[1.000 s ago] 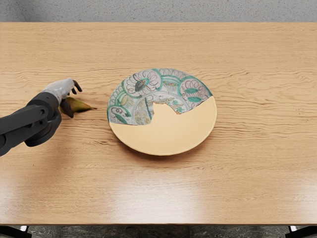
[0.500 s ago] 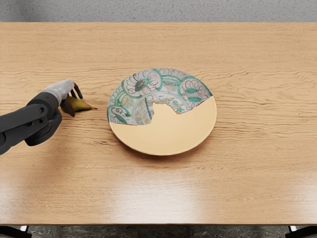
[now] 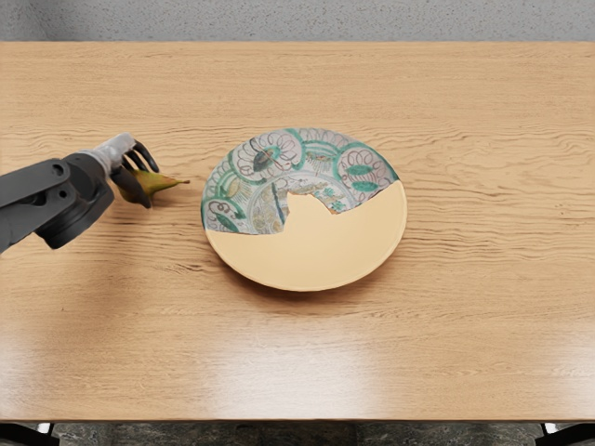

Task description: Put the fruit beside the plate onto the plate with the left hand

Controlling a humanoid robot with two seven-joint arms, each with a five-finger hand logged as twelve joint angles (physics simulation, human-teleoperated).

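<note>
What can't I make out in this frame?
Head view: most of the fruit is hidden by the left robot hand curled around it; its kind is unclear.
Head view: the left arm is cut off by the picture's left edge.
The right robot hand is out of frame.

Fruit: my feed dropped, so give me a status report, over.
Left robot hand shut on fruit, left of plate. Fruit not yet on plate. Right robot hand out of view. Nothing seen between them.

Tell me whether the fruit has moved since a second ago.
Yes. The fruit, with the fingers of the left hand curled on it, now shows higher in the picture and slightly nearer the plate, which has stayed put.
</note>
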